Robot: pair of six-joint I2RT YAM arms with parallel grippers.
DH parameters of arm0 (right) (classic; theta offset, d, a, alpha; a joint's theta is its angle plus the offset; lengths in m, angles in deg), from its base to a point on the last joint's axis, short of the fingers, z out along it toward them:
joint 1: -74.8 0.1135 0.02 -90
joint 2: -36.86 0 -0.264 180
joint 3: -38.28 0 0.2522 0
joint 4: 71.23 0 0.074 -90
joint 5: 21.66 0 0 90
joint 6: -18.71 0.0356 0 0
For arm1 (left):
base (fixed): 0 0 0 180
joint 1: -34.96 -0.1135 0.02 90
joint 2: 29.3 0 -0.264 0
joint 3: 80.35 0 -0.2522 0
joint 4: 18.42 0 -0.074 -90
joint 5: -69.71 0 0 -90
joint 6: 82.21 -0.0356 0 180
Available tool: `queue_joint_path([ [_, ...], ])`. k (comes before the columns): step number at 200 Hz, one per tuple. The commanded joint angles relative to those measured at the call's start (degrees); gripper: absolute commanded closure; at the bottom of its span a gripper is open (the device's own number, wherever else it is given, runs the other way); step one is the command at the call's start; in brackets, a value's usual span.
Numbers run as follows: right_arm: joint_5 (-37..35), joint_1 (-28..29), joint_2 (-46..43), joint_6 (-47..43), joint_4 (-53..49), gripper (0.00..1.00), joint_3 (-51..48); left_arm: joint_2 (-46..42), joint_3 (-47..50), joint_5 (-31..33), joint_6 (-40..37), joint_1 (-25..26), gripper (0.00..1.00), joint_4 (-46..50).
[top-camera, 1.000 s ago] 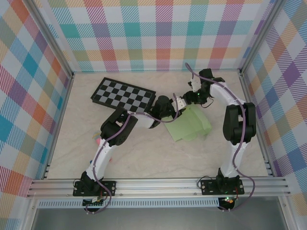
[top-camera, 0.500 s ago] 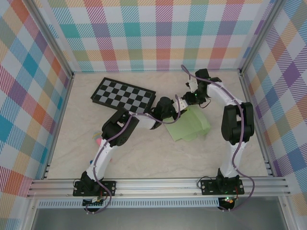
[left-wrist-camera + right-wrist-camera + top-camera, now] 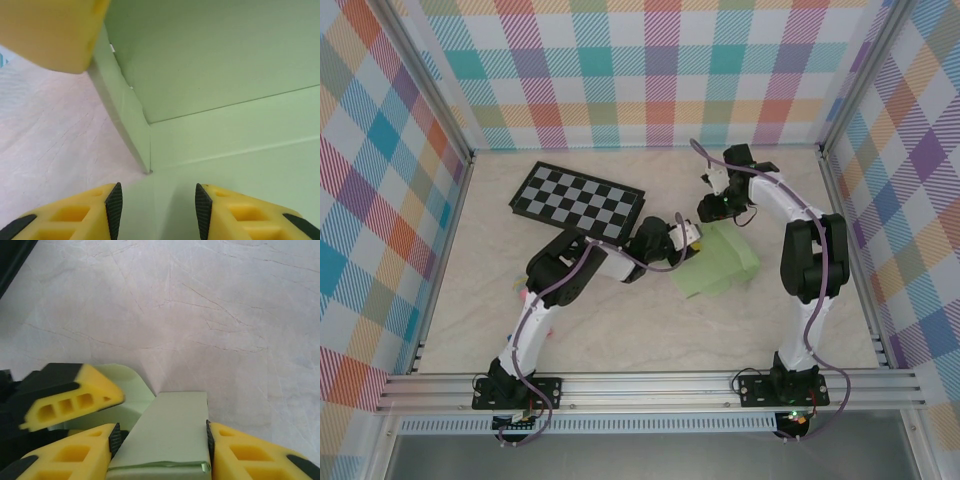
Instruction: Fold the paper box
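**Lying right of centre on the tabletop (image 3: 620, 330): paper box (image 3: 720, 265)**

Surroundings. A black-and-grey checkerboard (image 3: 578, 198) is laid flat at the far left, apart from the box. Its near right corner is overlapped by the left arm in the top view. A small pink object (image 3: 523, 293) is mostly hidden beside that arm and cannot be identified. The tabletop is enclosed by plaid walls (image 3: 620, 80), and an aluminium rail (image 3: 640, 392) is fixed along the near edge.

Obstructions. Both arms are set close together at the box's far left edge, so that edge is covered from above. In the right wrist view, one finger of the left arm is seen just beside a rounded flap of the box.

Container. The box is pale green and unmarked. In the left wrist view, bare card panels are seen meeting at creases.

Fingers. The right fingers (image 3: 250, 455) are closed on a narrow folded strip of the box, which is touched by both pads. The left fingers (image 3: 75, 220) are about half open with nothing held between them.
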Motion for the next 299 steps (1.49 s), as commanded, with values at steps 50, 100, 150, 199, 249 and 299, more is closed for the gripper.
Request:
queue_joint_path([
  [50, 10.34, 0.39, -7.26, -18.51, 0.92, 0.65, -4.91, -17.47, 6.51, -22.67, 11.86, -10.92, 0.39, -3.49],
  [100, 20.28, 1.69, -11.72, -32.31, -4.77, 0.65, -5.28, -15.14, 0.77, -36.42, -0.07, -11.81, 0.28, 13.00],
  [150, 28.25, 2.23, -17.86, -42.55, -4.84, 0.65, -11.33, -12.04, 0.21, -40.34, -2.25, -9.88, 0.27, 12.01],
  [199, 26.76, 3.06, -17.62, -43.74, -6.68, 0.65, -10.87, -11.72, 0.74, -36.77, -4.94, -7.26, 0.27, 13.37],
  [249, 24.06, 3.32, -15.82, -44.45, -9.77, 0.65, -8.68, -12.55, -1.68, -43.79, -14.79, -7.50, 0.28, 26.46],
  [299, 21.13, 3.95, -15.81, -45.14, -10.74, 0.66, -8.28, -11.34, -7.34, -45.86, -24.77, -7.42, 0.28, 42.68],
])
